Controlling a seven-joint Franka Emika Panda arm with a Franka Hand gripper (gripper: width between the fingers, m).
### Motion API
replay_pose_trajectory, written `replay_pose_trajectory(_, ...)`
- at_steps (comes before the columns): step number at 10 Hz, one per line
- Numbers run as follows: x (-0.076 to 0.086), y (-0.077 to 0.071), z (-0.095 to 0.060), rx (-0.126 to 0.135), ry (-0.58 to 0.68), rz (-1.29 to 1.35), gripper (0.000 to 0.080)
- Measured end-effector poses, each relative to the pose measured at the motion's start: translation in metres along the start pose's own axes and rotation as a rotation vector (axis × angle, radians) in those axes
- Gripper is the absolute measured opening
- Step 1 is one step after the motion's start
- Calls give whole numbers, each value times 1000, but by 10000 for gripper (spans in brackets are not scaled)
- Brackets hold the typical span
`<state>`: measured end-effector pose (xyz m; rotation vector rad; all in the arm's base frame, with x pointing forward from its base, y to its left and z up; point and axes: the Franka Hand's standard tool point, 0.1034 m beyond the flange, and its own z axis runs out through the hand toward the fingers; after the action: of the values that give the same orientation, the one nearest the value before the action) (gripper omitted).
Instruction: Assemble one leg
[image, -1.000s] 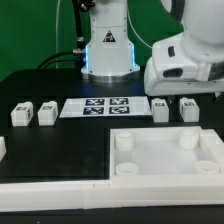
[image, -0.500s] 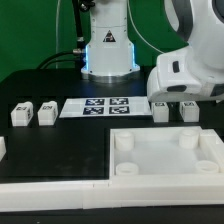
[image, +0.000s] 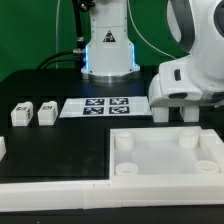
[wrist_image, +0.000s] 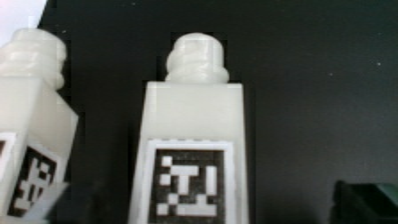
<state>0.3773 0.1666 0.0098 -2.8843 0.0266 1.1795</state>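
Task thing: the leg (wrist_image: 192, 125) lies flat on the black bench (image: 40, 80), tag face up, at the exterior view's right of the marker board (image: 97, 105).
Key relation: the leg is between the two fingers (wrist_image: 370, 203). Its long axis runs across the line that joins them, so they face its long sides.
Fingers: apart; the one that shows clearly stands off from the leg's side with a dark gap between.
Neighbour: a second leg (wrist_image: 32, 105) lies just beside and parallel; the outside camera does not show which of the two is the framed one.
Arm: only one arm (image: 190, 75), directly above this pair.
Change: the arm has come down and now covers the tops of both legs, which were in full view a second ago.
Unmoved: two legs (image: 20, 114) on the other side, the marker board, the big white tray piece (image: 165, 162).
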Motion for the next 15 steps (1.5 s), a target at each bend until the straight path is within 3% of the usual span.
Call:
replay_pose_trajectory(1, 0, 0, 0, 0, 0, 0, 427)
replay_pose_trajectory(2, 0, 0, 0, 0, 0, 0, 427)
replay_pose_trajectory(3, 0, 0, 0, 0, 0, -1, 290)
replay_pose_trajectory(10, 1, 2, -3, -3, 5, -15, 290)
replay_pose_trajectory(13, -5, 20, -86, 4, 107, -93, 291)
replay_pose_trajectory(15, -7, 30, -151, 23, 333, -121, 291)
